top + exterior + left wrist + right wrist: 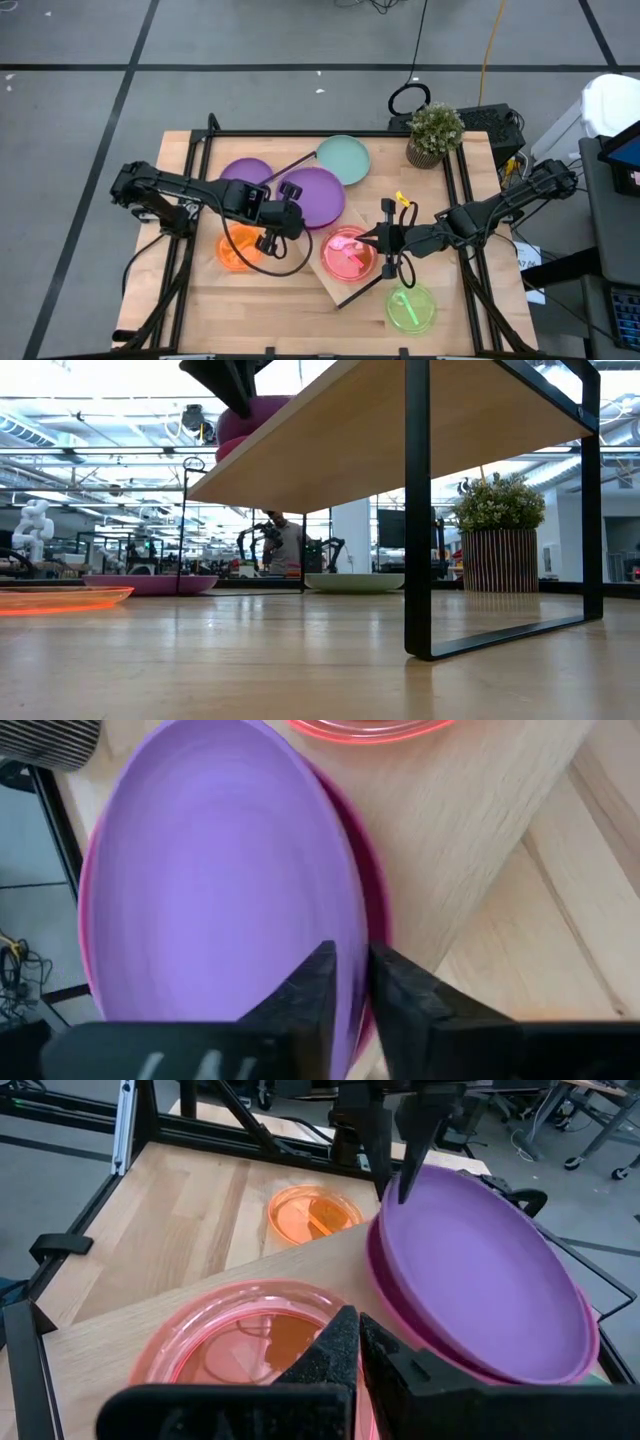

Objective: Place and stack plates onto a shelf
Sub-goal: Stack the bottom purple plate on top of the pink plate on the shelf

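Observation:
The shelf (343, 287) stands slantwise mid-table. On its far end a purple plate (312, 194) lies stacked in a magenta plate (372, 890). My left gripper (287, 216) is open at the stack's near-left rim, one finger on each side of the purple rim (350, 982). A translucent red plate (348, 252) lies on the shelf's near end. My right gripper (383, 240) hovers shut at the red plate's right edge (250, 1340), pointing toward the table's left. On the tabletop rest another purple plate (243, 172), a teal plate (343, 158), an orange plate (236, 250) and a green plate (410, 307). My left gripper comes at the purple plate's rim (400, 1178) from above, slanting down, with one finger inside the rim and one outside. A gap shows between the fingers; whether either one touches the rim, I cannot tell. The plate lies tilted on the magenta plate.
A potted plant (433, 133) stands at the table's far right corner. Black frame rails (300, 133) run along the table's edges. The shelf's black legs (418, 510) stand on the tabletop. Bare wood lies at the near left (250, 310).

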You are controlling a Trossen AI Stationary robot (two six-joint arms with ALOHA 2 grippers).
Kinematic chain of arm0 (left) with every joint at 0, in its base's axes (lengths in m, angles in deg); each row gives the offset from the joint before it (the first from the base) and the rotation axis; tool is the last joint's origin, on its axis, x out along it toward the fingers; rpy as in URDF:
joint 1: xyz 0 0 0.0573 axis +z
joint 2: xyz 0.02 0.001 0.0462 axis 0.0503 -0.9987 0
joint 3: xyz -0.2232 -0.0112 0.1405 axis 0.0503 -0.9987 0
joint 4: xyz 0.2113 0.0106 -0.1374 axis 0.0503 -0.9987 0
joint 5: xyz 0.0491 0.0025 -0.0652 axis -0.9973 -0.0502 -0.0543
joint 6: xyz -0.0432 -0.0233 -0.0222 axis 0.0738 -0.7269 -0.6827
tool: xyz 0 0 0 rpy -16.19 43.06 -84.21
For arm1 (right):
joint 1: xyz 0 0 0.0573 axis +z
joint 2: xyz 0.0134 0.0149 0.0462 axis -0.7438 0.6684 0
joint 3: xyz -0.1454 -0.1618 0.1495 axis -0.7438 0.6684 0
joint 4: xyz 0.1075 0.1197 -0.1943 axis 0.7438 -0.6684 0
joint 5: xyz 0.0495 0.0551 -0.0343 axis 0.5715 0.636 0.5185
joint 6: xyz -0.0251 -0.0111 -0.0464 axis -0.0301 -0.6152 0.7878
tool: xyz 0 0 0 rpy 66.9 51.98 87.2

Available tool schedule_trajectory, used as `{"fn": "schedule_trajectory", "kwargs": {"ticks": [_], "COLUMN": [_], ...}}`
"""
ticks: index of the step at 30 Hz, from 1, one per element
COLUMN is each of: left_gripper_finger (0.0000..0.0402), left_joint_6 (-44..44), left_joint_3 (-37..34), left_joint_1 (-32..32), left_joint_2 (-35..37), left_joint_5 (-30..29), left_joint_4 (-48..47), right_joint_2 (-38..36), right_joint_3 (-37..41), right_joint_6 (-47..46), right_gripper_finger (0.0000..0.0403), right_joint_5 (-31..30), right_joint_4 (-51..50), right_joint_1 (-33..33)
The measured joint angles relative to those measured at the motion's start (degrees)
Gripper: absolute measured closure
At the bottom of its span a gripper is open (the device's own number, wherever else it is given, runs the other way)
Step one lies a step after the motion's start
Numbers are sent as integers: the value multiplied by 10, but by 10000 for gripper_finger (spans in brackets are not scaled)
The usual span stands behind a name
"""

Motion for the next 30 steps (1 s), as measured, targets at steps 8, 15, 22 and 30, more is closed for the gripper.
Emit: {"fn": "schedule_trajectory", "kwargs": {"ticks": [8, 15, 22, 30], "left_gripper_finger": [283, 282, 282, 282], "left_joint_6": [-50, -102, -85, -51], "left_joint_3": [0, 0, 0, -30], "left_joint_1": [-1, -2, 4, 45], "left_joint_2": [0, 0, 0, 1], "left_joint_5": [0, 1, -28, -15], "left_joint_4": [0, -1, 1, 14], "right_joint_2": [0, 0, 0, 0], "right_joint_3": [0, 0, 0, 0], "right_joint_6": [0, -14, -15, -30], "right_gripper_finger": [403, 403, 403, 403], "right_joint_5": [0, 0, 0, 1], "right_joint_4": [0, 0, 0, 0], "right_joint_1": [1, 1, 1, 1]}}
